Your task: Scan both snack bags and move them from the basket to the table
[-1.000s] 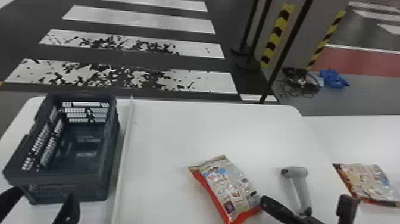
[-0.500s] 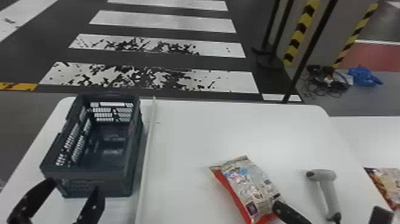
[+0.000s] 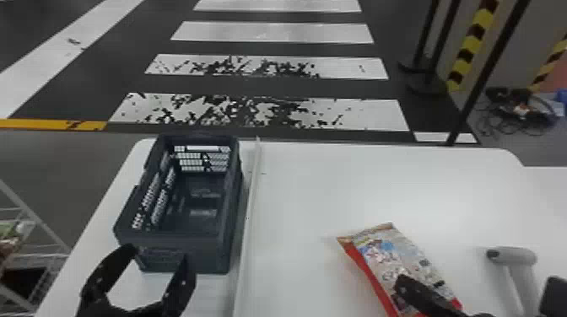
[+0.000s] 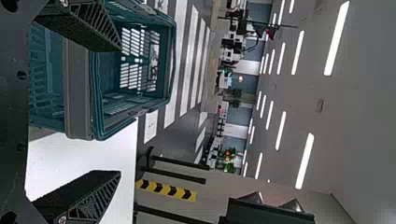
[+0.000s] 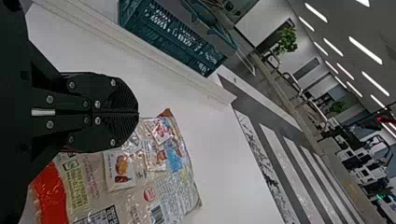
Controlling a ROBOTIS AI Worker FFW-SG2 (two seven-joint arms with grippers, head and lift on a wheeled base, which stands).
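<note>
Half a second on, the head view had swung toward the robot's left, so basket, snack bag and scanner sat farther right in it. Right gripper [image 3: 403,283] had moved left over the snack bag [image 3: 394,257]; left gripper [image 3: 159,253] had stayed at the near end of the basket [image 3: 187,259].

Head view: snack bag lay flat on the tabletop [image 3: 303,227], its near end cut off by the bottom edge and partly hidden under the right gripper. Left gripper's fingers stood wide apart. Scanner [image 3: 512,261] lay to the right of the bag, its handle end cut off, beside a dark shape [image 3: 554,297] too cropped to identify. A pale strip [image 3: 249,236] ran between basket and bag. At the left edge, the load on a wire rack [image 3: 31,236] was hard to make out.

Left wrist view: left gripper [image 4: 120,111] was wide open, one finger covering part of the basket. This view added ceiling lights [image 4: 306,161].

Right wrist view: right gripper [image 5: 138,113] was closed, its fingers together, hiding part of the bag's printed face. Whether it touched the bag, I couldn't tell. Beyond the strip stood the basket, cropped at the top edge.
</note>
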